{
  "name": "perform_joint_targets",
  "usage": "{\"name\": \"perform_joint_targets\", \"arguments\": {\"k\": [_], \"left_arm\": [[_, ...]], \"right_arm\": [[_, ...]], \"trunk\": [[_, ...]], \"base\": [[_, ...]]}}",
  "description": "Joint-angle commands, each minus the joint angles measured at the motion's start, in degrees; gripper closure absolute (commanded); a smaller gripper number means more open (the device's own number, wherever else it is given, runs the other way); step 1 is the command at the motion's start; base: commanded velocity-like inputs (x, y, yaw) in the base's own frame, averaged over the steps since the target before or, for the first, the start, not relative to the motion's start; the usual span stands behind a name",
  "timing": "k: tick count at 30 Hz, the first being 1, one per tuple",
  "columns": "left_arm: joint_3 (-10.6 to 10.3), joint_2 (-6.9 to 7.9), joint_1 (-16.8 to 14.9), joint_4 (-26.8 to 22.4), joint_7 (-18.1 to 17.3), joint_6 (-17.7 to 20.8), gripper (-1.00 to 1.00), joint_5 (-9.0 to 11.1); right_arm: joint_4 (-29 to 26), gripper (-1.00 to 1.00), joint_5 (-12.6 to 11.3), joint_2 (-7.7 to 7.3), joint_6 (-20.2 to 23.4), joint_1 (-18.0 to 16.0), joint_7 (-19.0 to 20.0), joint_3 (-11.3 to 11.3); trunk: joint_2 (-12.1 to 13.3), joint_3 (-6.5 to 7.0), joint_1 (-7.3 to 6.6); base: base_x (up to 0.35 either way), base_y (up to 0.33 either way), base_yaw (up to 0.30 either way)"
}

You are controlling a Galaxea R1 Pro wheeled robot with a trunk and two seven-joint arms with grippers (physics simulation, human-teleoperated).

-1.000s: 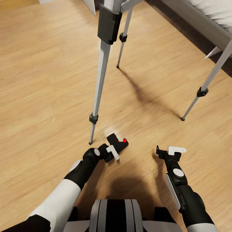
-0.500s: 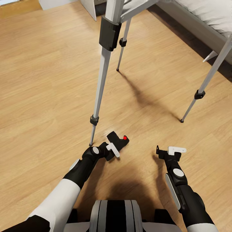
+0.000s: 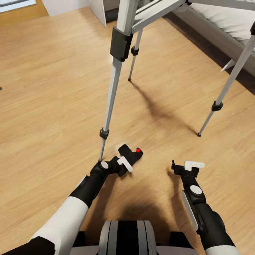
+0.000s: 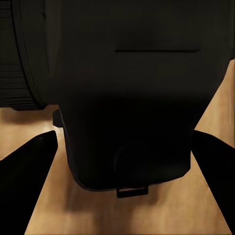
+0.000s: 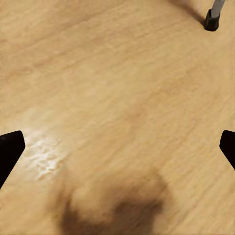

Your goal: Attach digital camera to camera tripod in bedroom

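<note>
Digital camera | black, red top button | left tool clamped

Matt black plastic on the digital camera, brushed silver metal on the camera tripod, satin wood-plank floor.
</note>
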Motion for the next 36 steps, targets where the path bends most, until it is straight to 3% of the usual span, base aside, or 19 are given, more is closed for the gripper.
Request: {"name": "perform_joint_targets", "arguments": {"k": [1, 24, 36], "left_arm": [[0.0, -0.01, 0.0, -0.1, -0.3, 0.3, 1.00, 0.0], [0.1, -0.01, 0.0, -0.5, -0.8, 0.3, 1.00, 1.2], [0.0, -0.01, 0.0, -0.5, -0.6, 0.4, 1.00, 5.0]], "right_arm": [[-0.1, -1.00, 0.1, -0.02, 0.4, 0.0, -0.2, 0.1], [0.0, -1.00, 0.1, -0.01, 0.4, 0.0, -0.2, 0.1], [0.1, -1.00, 0.1, 0.03, 0.4, 0.0, -0.2, 0.1]], "trunk": [[0.0, 0.03, -0.01], [0.0, 2.02, -0.01], [0.0, 3.12, -0.01]], "base": [[0.000, 0.000, 0.000], [0.000, 0.000, 0.000], [-0.172, 0.000, 0.000]]}}
